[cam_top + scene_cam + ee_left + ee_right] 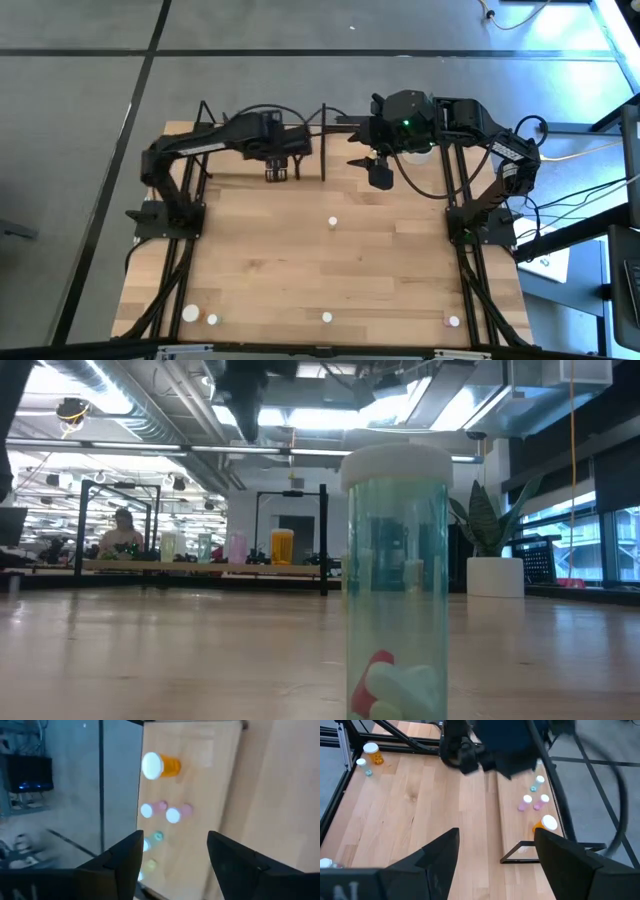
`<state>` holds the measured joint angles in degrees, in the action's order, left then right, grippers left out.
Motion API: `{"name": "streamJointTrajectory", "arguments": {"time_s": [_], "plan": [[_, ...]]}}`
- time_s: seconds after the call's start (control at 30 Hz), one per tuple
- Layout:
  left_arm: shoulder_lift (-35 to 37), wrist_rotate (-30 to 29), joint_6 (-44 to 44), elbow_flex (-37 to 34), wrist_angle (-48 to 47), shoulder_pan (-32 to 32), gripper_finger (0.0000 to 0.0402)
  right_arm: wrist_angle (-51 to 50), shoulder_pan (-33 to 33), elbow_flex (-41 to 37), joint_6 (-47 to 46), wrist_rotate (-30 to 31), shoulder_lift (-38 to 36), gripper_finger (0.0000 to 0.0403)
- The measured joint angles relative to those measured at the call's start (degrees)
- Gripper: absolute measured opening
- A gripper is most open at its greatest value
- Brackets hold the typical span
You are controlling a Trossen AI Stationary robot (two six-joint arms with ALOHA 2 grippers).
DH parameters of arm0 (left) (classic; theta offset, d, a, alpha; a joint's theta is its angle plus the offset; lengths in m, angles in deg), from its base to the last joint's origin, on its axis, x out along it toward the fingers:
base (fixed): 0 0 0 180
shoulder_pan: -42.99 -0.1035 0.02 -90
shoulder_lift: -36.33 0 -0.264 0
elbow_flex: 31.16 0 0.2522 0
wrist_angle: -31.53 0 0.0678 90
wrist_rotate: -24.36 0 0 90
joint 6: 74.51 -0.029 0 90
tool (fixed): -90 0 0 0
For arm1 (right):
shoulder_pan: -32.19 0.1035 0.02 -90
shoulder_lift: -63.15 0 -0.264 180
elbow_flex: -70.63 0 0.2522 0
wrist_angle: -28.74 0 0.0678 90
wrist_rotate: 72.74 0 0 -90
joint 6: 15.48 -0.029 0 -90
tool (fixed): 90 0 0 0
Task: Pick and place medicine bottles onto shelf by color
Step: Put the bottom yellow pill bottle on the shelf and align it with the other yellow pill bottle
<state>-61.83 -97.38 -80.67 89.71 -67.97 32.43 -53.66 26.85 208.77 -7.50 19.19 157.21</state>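
Observation:
The shelf [210, 780] lies at the table's far edge and also shows in the right wrist view [515, 825]. On it stand an orange bottle [161, 766], two pink bottles [152, 810] and a green bottle [152, 840]. My left gripper [277, 175] is open and empty above the shelf [172, 840]. My right gripper [380, 178] is open and empty above the table, to the right of the shelf [495, 840]. Loose bottles stand on the table: one in the middle [332, 222] and several along the near edge [327, 317].
A clear bottle with pills [395, 580] stands right before the low camera. A white plant pot [495, 575] stands at the far right. Bottles stand at the near left [190, 313] and near right [454, 321] corners. Black frame bars run along both table sides.

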Motion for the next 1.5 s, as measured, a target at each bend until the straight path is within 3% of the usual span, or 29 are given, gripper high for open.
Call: {"name": "streamJointTrajectory", "arguments": {"time_s": [0.07, 0.27, 0.43, 0.83, 1.07, 1.5], "plan": [[2.5, 1.6, 3.1, 0.0, -1.3, 1.7, 0.0213, 0.0, 0.0, 0.0, 0.0, 0.0, 0.0, 0.0259], [8.0, 15.1, 9.2, 0.0, -2.7, 5.8, 0.0212, 0.2, 0.0, 0.0, 0.0, 0.0, 0.0, 0.0259], [10.9, 19.6, 13.1, -0.1, -4.4, 10.3, 0.0213, 0.2, 0.0, 0.0, 0.0, 0.0, 0.0, 0.0259], [14.1, 18.8, 27.9, -0.1, -4.3, 22.6, 0.0211, 1.5, 0.0, 0.0, -2.6, -0.7, 0.0, 0.0259], [14.9, 15.4, 33.0, -0.2, -4.3, 28.2, 0.0213, -5.1, 1.0, 0.0, 2.6, -14.8, 0.2, 0.0259], [19.0, 9.7, 40.6, -0.2, -4.3, 33.3, 0.0211, -9.9, 5.3, 0.0, 4.5, -13.6, 10.0, 0.0259]]}}
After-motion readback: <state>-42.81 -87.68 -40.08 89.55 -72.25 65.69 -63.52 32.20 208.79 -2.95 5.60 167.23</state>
